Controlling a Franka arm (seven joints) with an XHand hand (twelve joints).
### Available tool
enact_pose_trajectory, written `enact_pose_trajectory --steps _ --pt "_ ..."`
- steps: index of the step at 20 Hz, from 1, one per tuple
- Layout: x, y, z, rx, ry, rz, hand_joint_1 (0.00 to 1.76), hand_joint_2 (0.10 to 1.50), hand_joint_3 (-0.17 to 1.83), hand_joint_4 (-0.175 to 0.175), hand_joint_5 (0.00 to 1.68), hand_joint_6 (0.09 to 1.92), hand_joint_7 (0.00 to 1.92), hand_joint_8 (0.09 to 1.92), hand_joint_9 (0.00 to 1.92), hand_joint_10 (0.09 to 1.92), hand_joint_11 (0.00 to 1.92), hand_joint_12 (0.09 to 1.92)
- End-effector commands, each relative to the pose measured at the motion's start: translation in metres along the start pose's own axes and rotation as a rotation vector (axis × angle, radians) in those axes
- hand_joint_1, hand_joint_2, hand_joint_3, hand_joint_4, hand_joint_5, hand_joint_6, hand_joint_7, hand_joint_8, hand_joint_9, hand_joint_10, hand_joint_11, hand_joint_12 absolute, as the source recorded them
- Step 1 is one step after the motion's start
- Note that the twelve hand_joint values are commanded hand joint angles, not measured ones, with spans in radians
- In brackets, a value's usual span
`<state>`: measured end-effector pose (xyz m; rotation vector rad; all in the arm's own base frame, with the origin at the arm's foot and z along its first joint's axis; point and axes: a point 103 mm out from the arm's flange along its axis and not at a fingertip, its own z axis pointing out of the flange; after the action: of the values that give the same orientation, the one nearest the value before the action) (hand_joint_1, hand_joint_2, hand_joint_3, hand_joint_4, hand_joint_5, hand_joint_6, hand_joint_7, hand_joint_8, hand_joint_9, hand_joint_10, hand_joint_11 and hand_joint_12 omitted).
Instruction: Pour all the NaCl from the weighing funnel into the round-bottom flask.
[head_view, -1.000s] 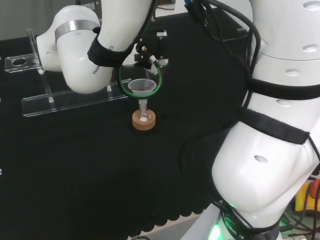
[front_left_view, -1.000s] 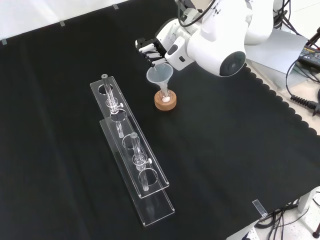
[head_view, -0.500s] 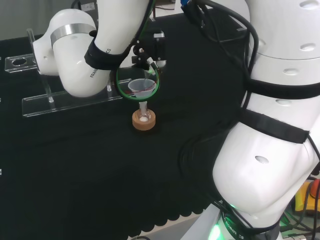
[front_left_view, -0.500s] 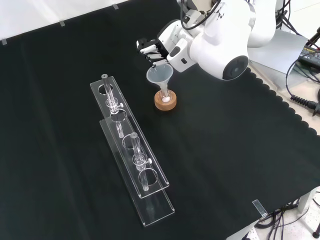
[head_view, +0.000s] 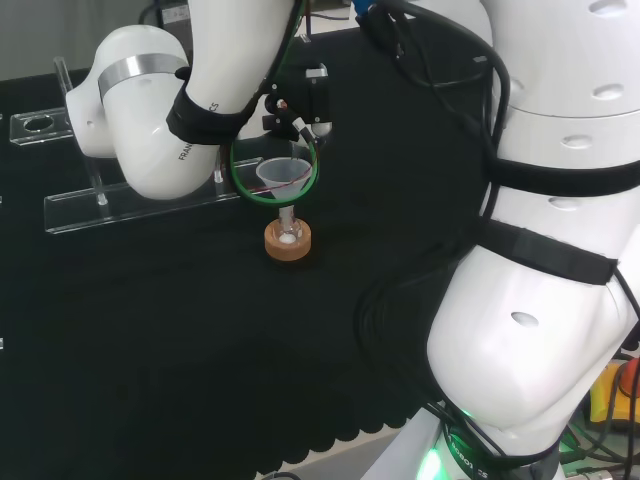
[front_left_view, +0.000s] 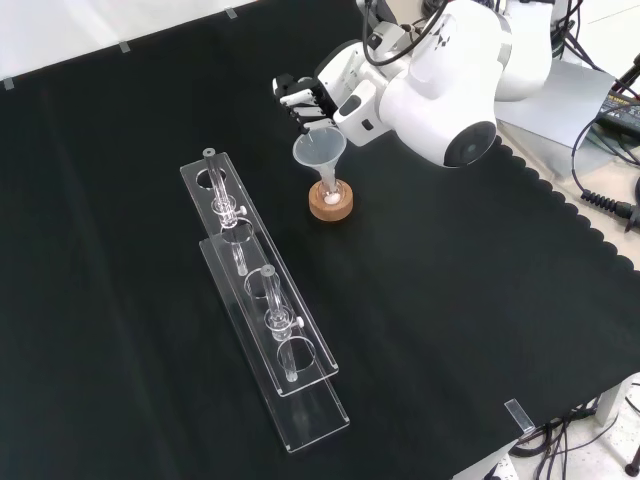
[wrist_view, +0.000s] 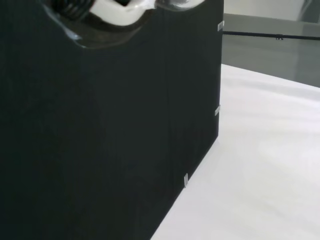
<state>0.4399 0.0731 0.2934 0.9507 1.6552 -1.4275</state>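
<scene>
Fingers (front_left_view: 300, 102) pinching weighing funnel (front_left_view: 319, 153) rim, stem down in round-bottom flask (front_left_view: 329, 195) on cork ring (front_left_view: 330, 204), mid-desk (front_left_view: 450, 300). Any sideways drag: flask tipped off ring, NaCl spilled onto cloth.

**Materials and Surface Finish**

The bench cloth (front_left_view: 120, 300) is black, matt and smooth, with a scalloped edge. The hand (front_left_view: 305, 100) has glossy white shells and black ribbed finger parts. Directly below the hand, a separate funnel (front_left_view: 320, 153) is translucent, smooth and glossy, either glass or plastic. Beneath the funnel, the cork ring (front_left_view: 331, 203) looks tan, matt and slightly grainy; the round-bottom flask (head_view: 288, 236) seated in it is clear and holds a white powder. Well apart from the hand, the rack (front_left_view: 262, 300) is clear, glossy acrylic-like sheet. The arm link (head_view: 530, 330) is glossy white plastic with a brushed metal band (head_view: 140, 67).
</scene>
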Motion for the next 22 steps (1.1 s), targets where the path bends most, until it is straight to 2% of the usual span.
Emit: enact_pose_trajectory --steps 1,14,19,22 --pt "0.0002 -0.0013 -0.0038 0.021 -0.043 0.018 1.06 0.81 0.55 0.175 1.07 0.98 1.01 0.52 1.20 0.32 0.70 1.16" --pt "-0.0003 -0.0014 -0.0107 0.045 -0.076 0.042 1.06 0.81 0.55 0.175 1.07 0.98 1.03 0.53 1.20 0.32 0.71 1.15" --pt "-0.0022 -0.0020 -0.0098 0.037 -0.047 0.047 1.06 0.81 0.55 0.175 1.07 0.98 1.03 0.53 1.20 0.31 0.72 1.15" --pt "-0.0049 -0.0039 -0.0065 0.043 0.007 0.054 1.06 0.81 0.55 0.175 1.07 0.98 1.03 0.53 1.20 0.31 0.72 1.15"
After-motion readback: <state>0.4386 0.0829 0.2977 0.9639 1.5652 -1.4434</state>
